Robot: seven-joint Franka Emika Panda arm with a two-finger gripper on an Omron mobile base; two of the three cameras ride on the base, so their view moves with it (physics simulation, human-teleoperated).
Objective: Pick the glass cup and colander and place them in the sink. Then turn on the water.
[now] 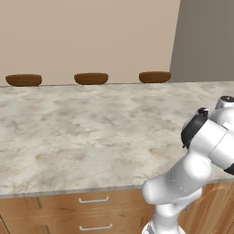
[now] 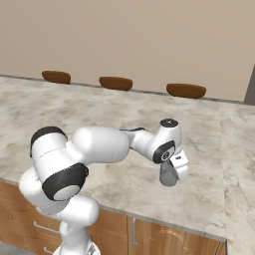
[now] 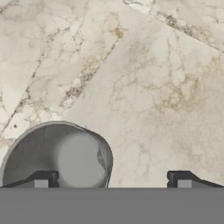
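While the tool [image 2: 172, 174] hangs wide open and empty just above the cup [image 2: 168, 175] near the counter's [image 2: 114, 119] front edge, the pickup is underway; next it likely needs centring, lowering, closing.

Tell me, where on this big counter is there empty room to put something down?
Almost everywhere. The marble counter lies bare from its front edge back to the three brown stools behind it. The one busy spot is on the arm's right side, where the open gripper hangs over the glass cup.
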